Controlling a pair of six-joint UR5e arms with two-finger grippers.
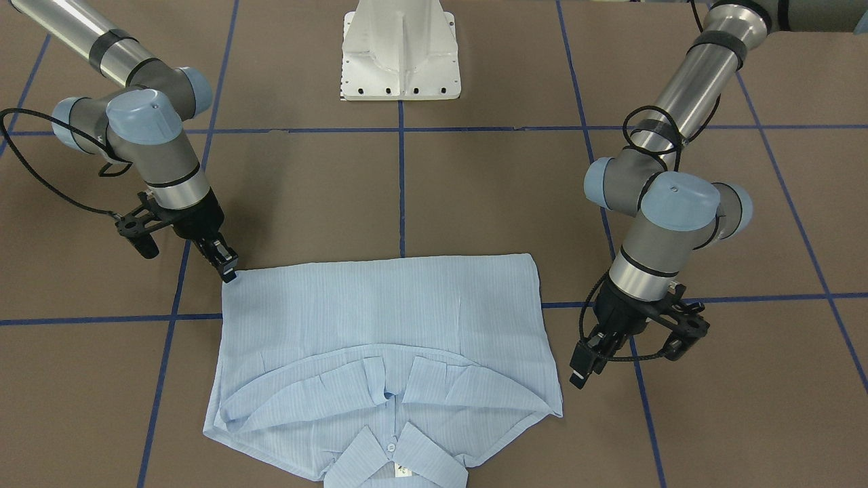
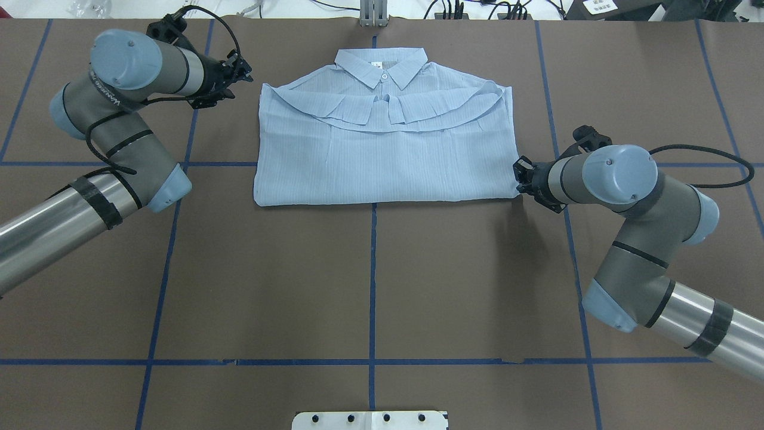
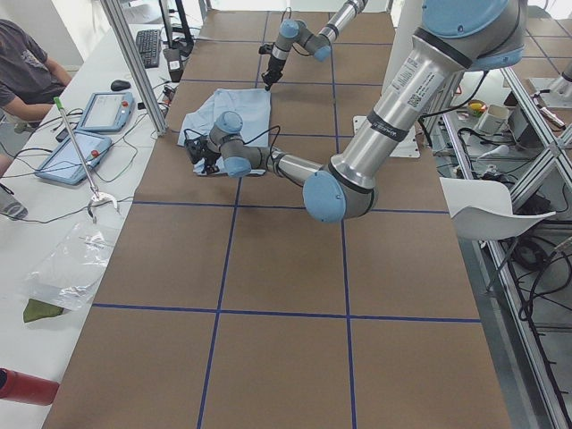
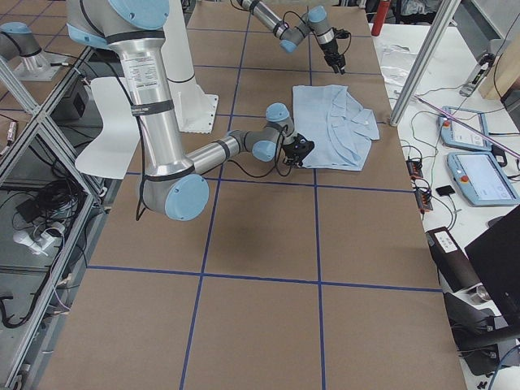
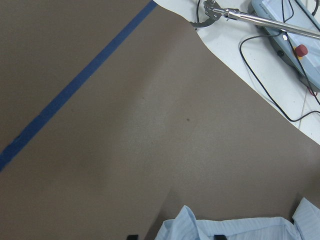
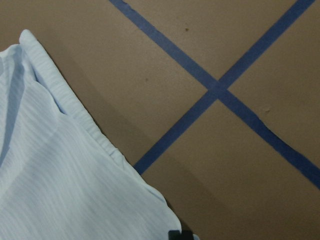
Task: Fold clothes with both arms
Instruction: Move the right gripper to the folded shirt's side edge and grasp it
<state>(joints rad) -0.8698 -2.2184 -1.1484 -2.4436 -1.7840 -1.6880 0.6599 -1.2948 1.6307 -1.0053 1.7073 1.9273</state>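
Observation:
The pale-blue shirt [image 1: 380, 318] lies flat and folded, collar toward the table's far edge, its hem fold toward the robot [image 2: 382, 167]. My right gripper [image 1: 228, 272] sits low at the shirt's near corner [image 2: 520, 179]. In the right wrist view its fingertips [image 6: 181, 235] are together on the tip of the cloth [image 6: 60, 175]. My left gripper [image 1: 582, 371] hangs just off the shirt's shoulder edge [image 2: 240, 74]. Its fingers are apart and hold nothing. The left wrist view shows the shoulder fabric [image 5: 225, 230] at the bottom.
The white pedestal base [image 1: 400, 54] stands behind the shirt. Blue tape lines [image 2: 373, 280] cross the brown table. Beyond the far edge lie tablets [image 3: 107, 112], cables and a thin metal stand, with a seated person [image 3: 27, 67].

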